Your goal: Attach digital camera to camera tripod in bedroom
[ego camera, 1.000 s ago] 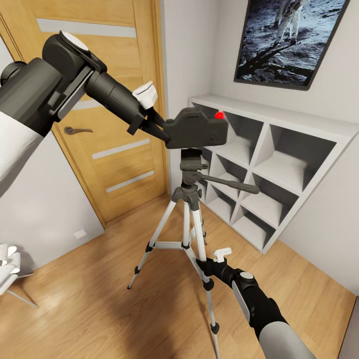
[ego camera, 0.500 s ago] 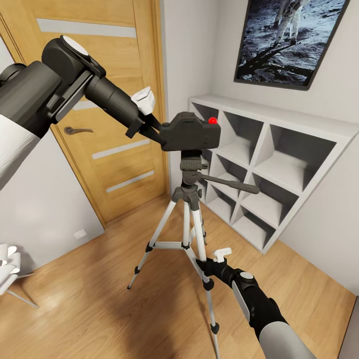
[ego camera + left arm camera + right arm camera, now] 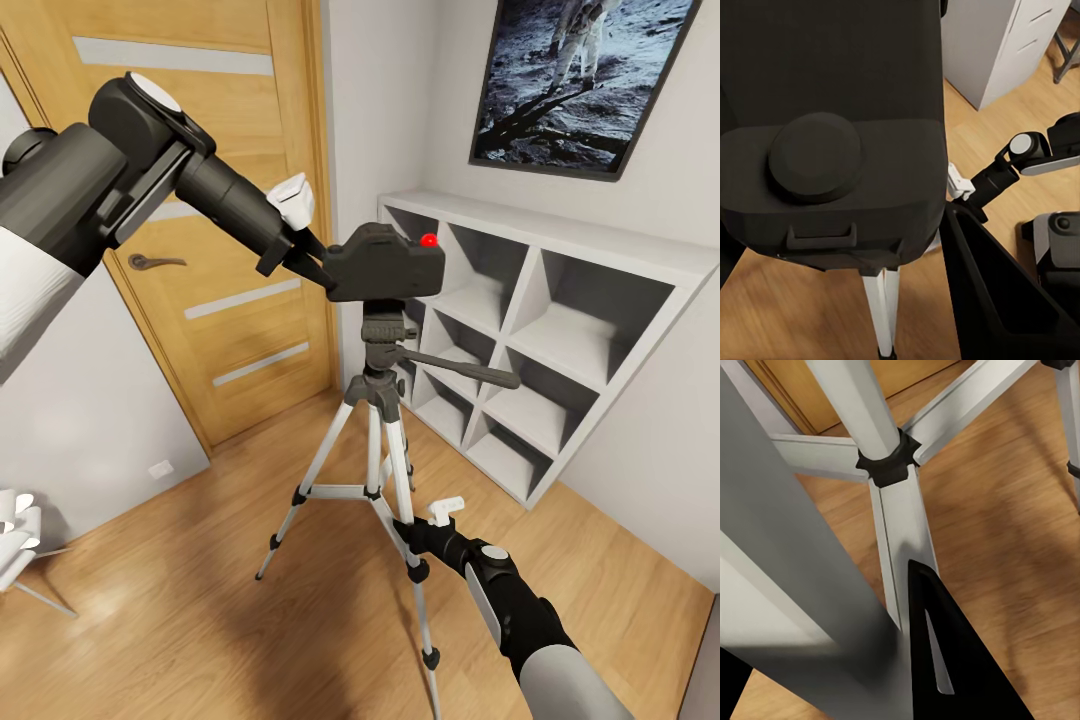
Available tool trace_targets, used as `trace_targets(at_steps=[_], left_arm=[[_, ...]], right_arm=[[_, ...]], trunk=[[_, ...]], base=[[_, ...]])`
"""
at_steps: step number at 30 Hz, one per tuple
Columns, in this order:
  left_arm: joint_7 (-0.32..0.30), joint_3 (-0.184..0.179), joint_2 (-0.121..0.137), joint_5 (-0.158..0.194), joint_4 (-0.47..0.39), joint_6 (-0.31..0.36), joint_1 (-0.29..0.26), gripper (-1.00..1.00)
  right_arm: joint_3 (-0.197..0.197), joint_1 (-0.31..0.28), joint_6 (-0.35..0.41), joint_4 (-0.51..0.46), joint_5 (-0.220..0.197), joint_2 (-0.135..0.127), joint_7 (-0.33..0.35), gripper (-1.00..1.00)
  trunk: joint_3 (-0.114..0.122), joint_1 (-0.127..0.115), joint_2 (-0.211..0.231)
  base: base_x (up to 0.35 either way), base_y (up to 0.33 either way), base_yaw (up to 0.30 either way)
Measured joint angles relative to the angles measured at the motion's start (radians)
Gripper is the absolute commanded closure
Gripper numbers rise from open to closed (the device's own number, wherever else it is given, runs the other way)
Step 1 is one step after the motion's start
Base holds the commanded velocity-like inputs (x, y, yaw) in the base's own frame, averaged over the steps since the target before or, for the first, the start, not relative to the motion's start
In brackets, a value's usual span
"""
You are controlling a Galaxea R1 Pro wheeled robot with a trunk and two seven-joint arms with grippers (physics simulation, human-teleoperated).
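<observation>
One tall tripod (image 3: 375, 440) with three silver telescopic legs and a dark grey head stands on the light plank floor beside the white cube shelves (image 3: 540, 330). The right gripper (image 3: 412, 530), low at one leg, appears pinched around it, steadying the stand. One chunky black digital camera (image 3: 385, 265) sits on or just above the head, clamped at its end by the left gripper (image 3: 318, 262). The mounting step is in hand; next, seat the camera squarely on the head.
</observation>
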Motion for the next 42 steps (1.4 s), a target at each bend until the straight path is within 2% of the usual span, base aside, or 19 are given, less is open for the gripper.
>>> trace_targets(at_steps=[6,7,11,12,27,36,39,42], left_arm=[[0.004,0.003,-0.001,-0.002,0.008,-0.001,0.000,1.00],[0.011,0.003,-0.001,-0.003,0.009,-0.001,0.000,-1.00],[0.035,0.007,-0.001,-0.004,0.009,-0.009,0.000,-1.00],[0.044,0.008,-0.016,-0.009,0.012,-0.010,-0.001,-1.00],[0.091,0.007,-0.046,-0.014,0.011,-0.010,-0.001,-1.00],[0.078,0.015,-0.040,-0.003,0.009,-0.005,-0.001,-1.00],[0.071,0.018,-0.031,0.003,0.005,-0.005,0.000,-1.00],[0.066,0.022,-0.008,0.007,0.000,-0.006,0.000,-1.00]], right_arm=[[0.000,0.000,0.000,0.000,0.000,0.000,0.000,1.00],[0.001,0.000,0.000,0.000,0.000,0.000,0.000,1.00],[0.001,0.000,0.000,0.000,0.000,0.000,0.000,1.00],[-0.001,0.000,-0.001,0.000,-0.004,0.000,-0.005,1.00],[-0.015,0.001,-0.003,-0.001,-0.017,-0.001,-0.010,1.00],[-0.008,0.000,-0.003,0.001,-0.013,-0.002,-0.010,1.00],[-0.003,0.000,-0.001,-0.001,-0.007,-0.001,-0.008,1.00],[-0.003,0.000,-0.001,-0.002,-0.006,-0.001,-0.008,1.00]], trunk=[[0.000,0.000,0.000],[0.000,0.000,0.000],[0.000,0.000,0.000],[0.000,0.000,0.000],[0.000,0.000,0.000],[0.000,0.000,0.000],[0.000,0.000,0.000],[0.000,0.000,0.000]], base=[[0.000,0.000,0.000],[0.000,0.000,0.000],[0.000,0.000,0.000],[0.000,0.000,0.000],[0.000,0.000,0.000],[0.000,0.000,0.000],[0.000,0.000,0.000],[0.000,0.000,0.000]])
